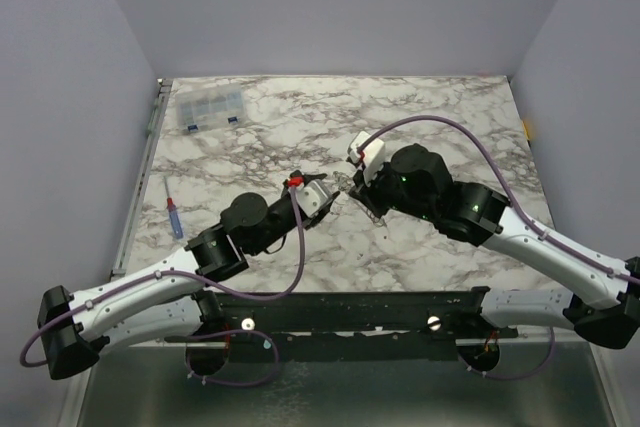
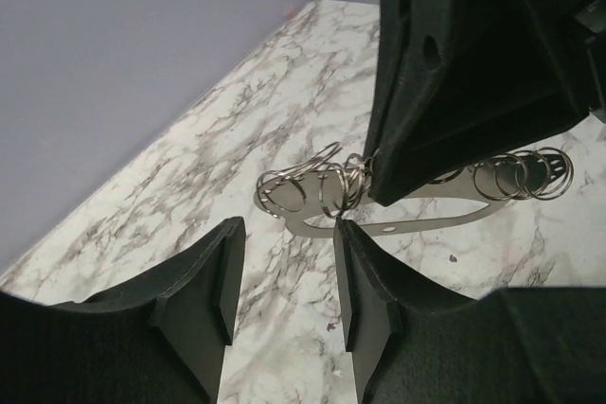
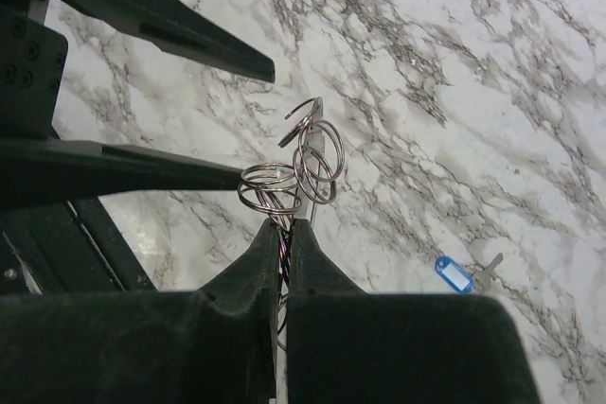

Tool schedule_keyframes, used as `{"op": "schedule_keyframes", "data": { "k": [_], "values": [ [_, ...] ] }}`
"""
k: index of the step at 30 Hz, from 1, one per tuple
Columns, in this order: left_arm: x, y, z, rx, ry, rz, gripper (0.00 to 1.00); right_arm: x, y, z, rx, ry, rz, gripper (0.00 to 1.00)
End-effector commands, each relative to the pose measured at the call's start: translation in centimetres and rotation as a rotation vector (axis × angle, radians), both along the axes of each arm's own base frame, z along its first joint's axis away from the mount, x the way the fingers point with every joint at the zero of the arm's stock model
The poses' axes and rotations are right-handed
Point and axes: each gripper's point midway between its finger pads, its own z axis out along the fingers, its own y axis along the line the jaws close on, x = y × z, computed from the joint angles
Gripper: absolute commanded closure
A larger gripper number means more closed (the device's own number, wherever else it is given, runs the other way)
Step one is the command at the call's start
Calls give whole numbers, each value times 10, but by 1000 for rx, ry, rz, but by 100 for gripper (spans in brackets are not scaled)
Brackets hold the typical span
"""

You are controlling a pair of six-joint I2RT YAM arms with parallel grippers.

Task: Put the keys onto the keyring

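Fingers of the right gripper (image 3: 287, 230) are clamping shut on a flat metal strip (image 2: 426, 218) that is carrying the keyring (image 3: 270, 186) among a bunch of thin wire loops, all raised above the marble worktop (image 1: 440, 117) near its middle. The left gripper (image 2: 289, 230) is hovering just beside the strip's free end, its fingers standing apart and grasping nothing. A blue-tagged key (image 3: 456, 274) is lying flat on the worktop, apart from the loops. A screwdriver (image 1: 173, 215) is lying by the left edge
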Motion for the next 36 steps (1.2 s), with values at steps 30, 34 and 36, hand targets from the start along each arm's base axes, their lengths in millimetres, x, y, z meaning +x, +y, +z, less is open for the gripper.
{"op": "schedule_keyframes", "data": {
  "k": [30,34,36],
  "values": [
    [-4,8,4,93,-51,17,58,-14,-3,10,32,6,53,99],
    [-9,2,21,41,25,-2,59,-10,-5,-1,-14,14,41,100],
    [-9,-5,18,62,60,-18,59,-10,-4,-4,-22,13,43,99]
  ]
}}
